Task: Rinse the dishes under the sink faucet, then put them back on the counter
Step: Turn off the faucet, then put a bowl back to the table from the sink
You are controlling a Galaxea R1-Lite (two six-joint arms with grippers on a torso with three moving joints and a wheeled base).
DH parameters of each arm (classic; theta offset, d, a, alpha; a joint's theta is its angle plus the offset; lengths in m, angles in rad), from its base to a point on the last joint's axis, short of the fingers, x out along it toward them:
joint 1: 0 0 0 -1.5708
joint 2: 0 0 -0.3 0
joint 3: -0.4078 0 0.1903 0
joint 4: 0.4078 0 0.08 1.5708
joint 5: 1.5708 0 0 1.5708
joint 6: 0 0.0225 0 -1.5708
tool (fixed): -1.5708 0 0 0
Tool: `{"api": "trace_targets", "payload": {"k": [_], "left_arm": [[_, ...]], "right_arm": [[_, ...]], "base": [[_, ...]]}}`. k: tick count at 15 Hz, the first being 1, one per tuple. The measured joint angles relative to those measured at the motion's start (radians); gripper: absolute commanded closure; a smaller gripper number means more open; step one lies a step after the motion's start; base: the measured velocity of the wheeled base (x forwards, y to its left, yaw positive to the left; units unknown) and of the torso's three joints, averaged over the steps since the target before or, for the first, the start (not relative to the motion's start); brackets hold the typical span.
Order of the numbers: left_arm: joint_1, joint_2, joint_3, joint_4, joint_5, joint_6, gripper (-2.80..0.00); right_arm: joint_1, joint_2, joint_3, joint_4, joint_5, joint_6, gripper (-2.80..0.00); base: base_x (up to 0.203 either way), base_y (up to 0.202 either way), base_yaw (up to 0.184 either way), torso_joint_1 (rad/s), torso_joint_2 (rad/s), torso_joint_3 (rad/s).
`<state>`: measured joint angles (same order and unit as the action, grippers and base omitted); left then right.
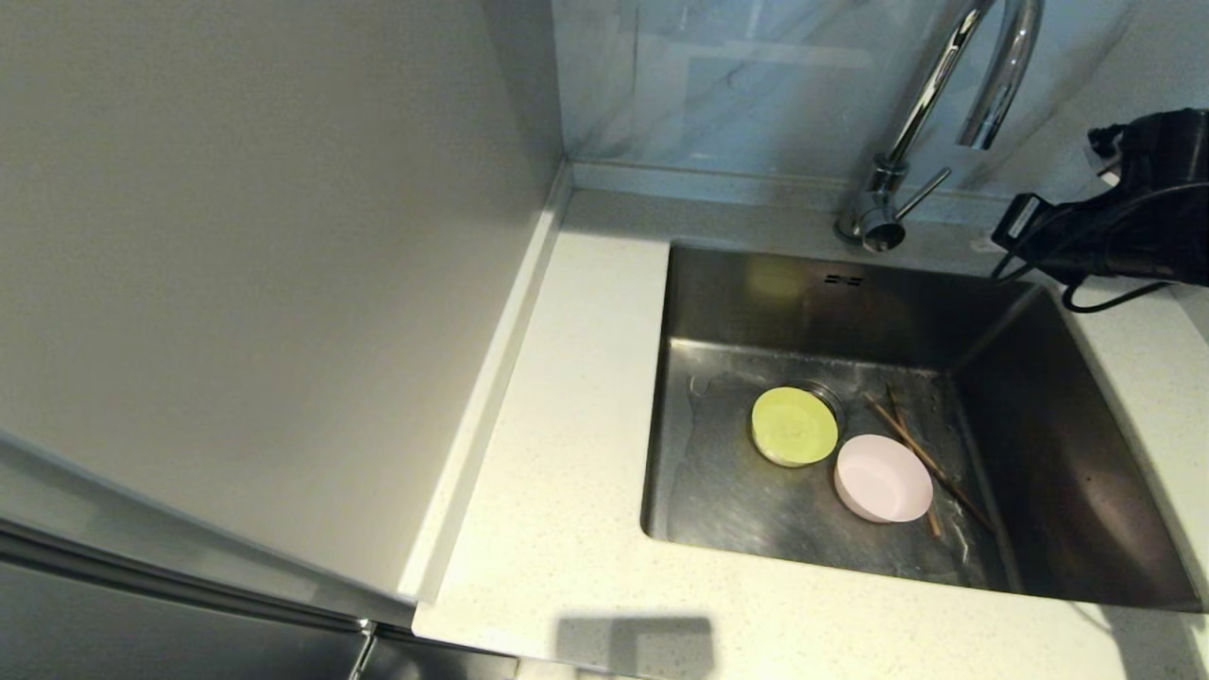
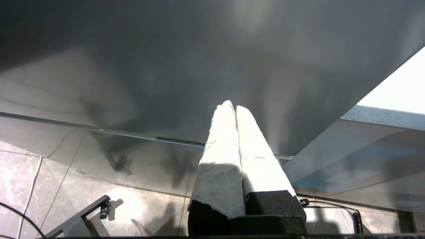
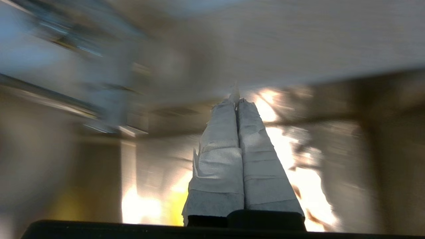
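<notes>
The steel sink (image 1: 756, 302) holds all the dishes. The yellow-green bowl (image 1: 794, 425) sits over the drain. The pale pink bowl (image 1: 883, 478) lies just right of it, touching it. The brown chopsticks (image 1: 918, 451) lie on the basin floor, partly under the pink bowl. The chrome faucet (image 1: 935, 104) rises behind the sink, its thin lever (image 1: 923, 193) angled out at the base. My right arm (image 1: 1138, 203) hovers above the sink's back right corner, right of the faucet. The right gripper (image 3: 236, 101) is shut on something thin and white, and the left gripper (image 2: 234, 107), which is out of the head view, is shut and empty.
The off-white counter (image 1: 567, 453) runs along the left and front of the sink. A plain grey wall panel (image 1: 264, 236) stands at the left. The left wrist view faces a grey panel (image 2: 199, 66) above a tiled floor (image 2: 49, 186).
</notes>
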<state>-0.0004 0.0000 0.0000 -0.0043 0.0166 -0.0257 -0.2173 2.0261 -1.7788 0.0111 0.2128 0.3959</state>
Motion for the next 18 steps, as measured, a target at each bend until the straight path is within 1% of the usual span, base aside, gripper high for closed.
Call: {"api": "trace_targets", "payload": {"k": [1, 2, 4, 5, 6, 7, 13, 14, 15, 16, 18], "left_arm": [[0.0, 0.0, 0.0, 0.0, 0.0, 0.0, 0.0], [0.0, 0.0, 0.0, 0.0, 0.0, 0.0, 0.0], [0.0, 0.0, 0.0, 0.0, 0.0, 0.0, 0.0], [0.0, 0.0, 0.0, 0.0, 0.0, 0.0, 0.0], [0.0, 0.0, 0.0, 0.0, 0.0, 0.0, 0.0], [0.0, 0.0, 0.0, 0.0, 0.0, 0.0, 0.0], [0.0, 0.0, 0.0, 0.0, 0.0, 0.0, 0.0], [0.0, 0.0, 0.0, 0.0, -0.001, 0.0, 0.0], [0.0, 0.0, 0.0, 0.0, 0.0, 0.0, 0.0], [0.0, 0.0, 0.0, 0.0, 0.0, 0.0, 0.0], [0.0, 0.0, 0.0, 0.0, 0.0, 0.0, 0.0]], "right_arm": [[-0.03, -0.021, 0.037, 0.025, -0.009, -0.06, 0.0], [-0.063, -0.046, 0.078, 0.074, -0.015, -0.142, 0.0], [-0.123, -0.106, 0.149, 0.221, -0.021, -0.336, 0.0], [-0.139, -0.133, 0.178, 0.286, -0.024, -0.409, 0.0], [-0.148, -0.159, 0.211, 0.326, -0.025, -0.46, 0.0], [-0.151, -0.181, 0.243, 0.337, -0.026, -0.49, 0.0], [-0.153, -0.279, 0.448, 0.339, -0.014, -0.697, 0.0], [-0.15, -0.288, 0.484, 0.331, -0.012, -0.731, -2.8], [-0.144, -0.294, 0.516, 0.31, -0.013, -0.758, -2.8], [-0.131, -0.297, 0.543, 0.273, -0.013, -0.768, -2.8], [-0.097, -0.298, 0.579, 0.233, -0.012, -0.769, -2.8]], "base": [[0.0, 0.0, 0.0, 0.0, 0.0, 0.0], [0.0, 0.0, 0.0, 0.0, 0.0, 0.0], [0.0, 0.0, 0.0, 0.0, 0.0, 0.0], [0.0, 0.0, 0.0, 0.0, 0.0, 0.0], [0.0, 0.0, 0.0, 0.0, 0.0, 0.0], [0.0, 0.0, 0.0, 0.0, 0.0, 0.0], [0.0, 0.0, 0.0, 0.0, 0.0, 0.0], [0.0, 0.0, 0.0, 0.0, 0.0, 0.0], [0.0, 0.0, 0.0, 0.0, 0.0, 0.0], [0.0, 0.0, 0.0, 0.0, 0.0, 0.0], [0.0, 0.0, 0.0, 0.0, 0.0, 0.0]]}}
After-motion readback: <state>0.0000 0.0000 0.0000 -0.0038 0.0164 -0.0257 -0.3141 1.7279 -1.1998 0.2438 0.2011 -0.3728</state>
